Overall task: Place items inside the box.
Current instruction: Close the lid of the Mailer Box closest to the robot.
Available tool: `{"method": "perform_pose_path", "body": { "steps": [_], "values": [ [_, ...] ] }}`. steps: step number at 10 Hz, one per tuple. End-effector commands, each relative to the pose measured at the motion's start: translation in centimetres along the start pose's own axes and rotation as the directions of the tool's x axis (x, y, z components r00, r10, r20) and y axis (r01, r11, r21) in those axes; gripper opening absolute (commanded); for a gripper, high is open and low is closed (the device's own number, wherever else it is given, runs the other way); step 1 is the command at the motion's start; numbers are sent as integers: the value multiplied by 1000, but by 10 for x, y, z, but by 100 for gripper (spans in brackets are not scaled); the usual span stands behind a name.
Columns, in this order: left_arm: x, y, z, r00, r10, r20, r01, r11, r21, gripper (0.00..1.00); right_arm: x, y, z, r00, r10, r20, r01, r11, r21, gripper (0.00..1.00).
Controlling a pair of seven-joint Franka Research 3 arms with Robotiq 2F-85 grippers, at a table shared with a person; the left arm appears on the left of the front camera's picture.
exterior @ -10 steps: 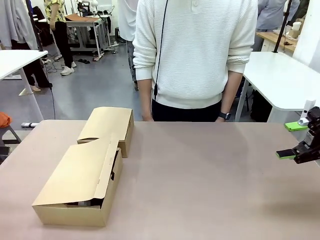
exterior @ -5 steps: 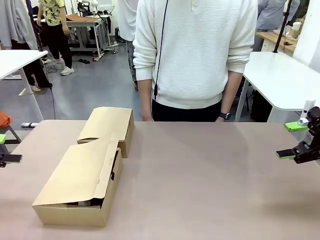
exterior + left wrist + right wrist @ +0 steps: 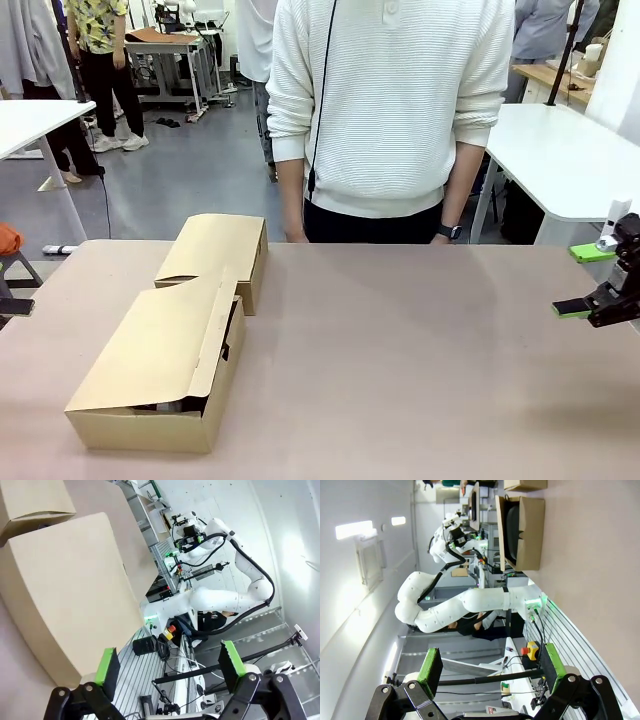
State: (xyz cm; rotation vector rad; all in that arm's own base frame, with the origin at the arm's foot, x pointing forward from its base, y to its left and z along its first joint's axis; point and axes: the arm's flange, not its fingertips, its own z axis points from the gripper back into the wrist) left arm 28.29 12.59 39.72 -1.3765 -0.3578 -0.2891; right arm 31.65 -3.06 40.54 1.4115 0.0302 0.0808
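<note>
I have the cardboard box [image 3: 160, 375] on the near left of the matte grey-brown table [image 3: 420, 380]: plain tan corrugated board, long and rectangular, its lid flap lowered but not sealed, a dark slit open at the near end and along the right side. Something dark sits inside that gap; I cannot tell which item it is. A second, smaller cardboard box [image 3: 218, 250] sits just beyond it, touching or nearly touching at the corner. On my left wrist camera the left gripper [image 3: 170, 667] has its green-padded fingers spread wide with nothing between them, and the box's [image 3: 70, 590] smooth tan lid lies ahead. The right gripper [image 3: 592, 283] hangs at the far right edge of the table, black with bright green pads, fingers parted and empty; its wrist camera shows the same spread [image 3: 490, 667], with the box's [image 3: 520, 532] open end far off. A person in a ribbed white sweater [image 3: 390, 100] stands at the far side, hands just visible at the table edge.
</note>
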Motion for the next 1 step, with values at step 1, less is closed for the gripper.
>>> {"method": "perform_pose_path", "body": {
  "steps": [1],
  "values": [
    [-7,1,0,1000,-14,-6,14,1000,-8,100,1,5,1,1000,-21,11,21,1000,5,100]
  ]
}}
